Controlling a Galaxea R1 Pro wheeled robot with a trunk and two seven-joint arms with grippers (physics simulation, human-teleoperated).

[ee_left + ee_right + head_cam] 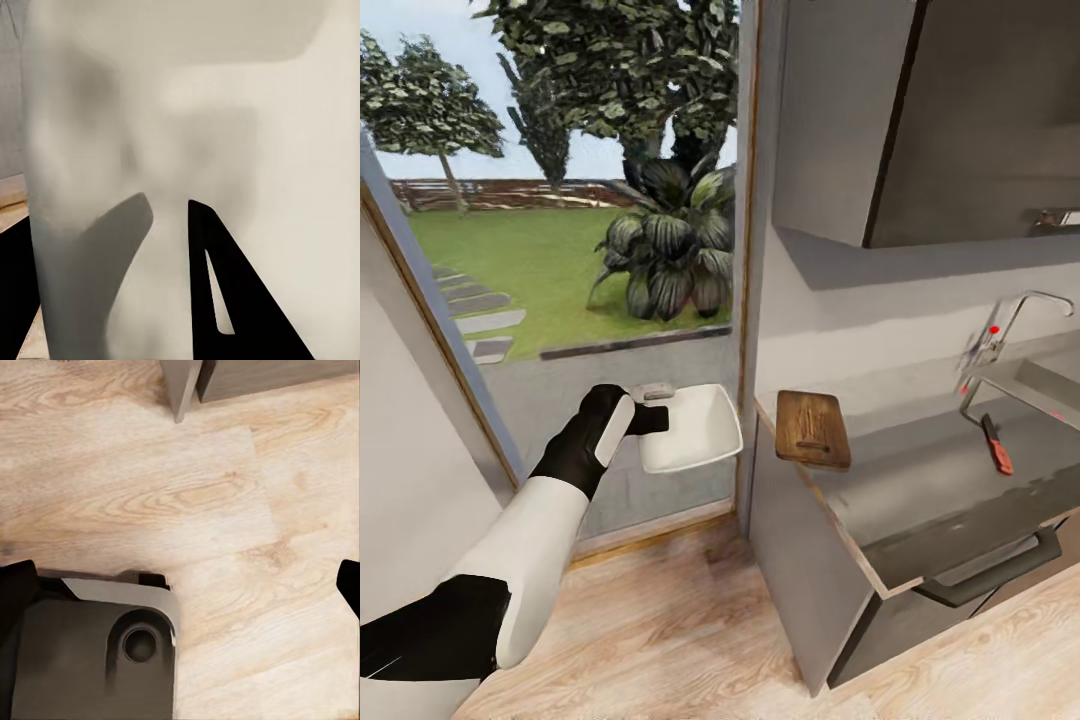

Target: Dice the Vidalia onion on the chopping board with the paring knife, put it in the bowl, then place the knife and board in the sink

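One long counter (960, 500) carried the board (813, 428) at its near end and the knife (995, 444) beside the sink (1040, 385). I had the left gripper (650, 420) clamped on the bowl (695, 428) rim, held off the counter by the window; glossy and rigid, it looked prone to slip. The onion was hidden, and the right gripper was open and empty.

Whites, greys and warm wood by a green garden window

Glossy white squarish bowl (695, 428) in a black-and-white arm's dark gripper (650, 420); brown grained wooden chopping board (813, 429) on the glossy grey countertop (930, 500); red-handled, dark-bladed paring knife (995, 444); chrome tap (1025, 315) with red knob; pale blond wood-grain floor (225, 495).
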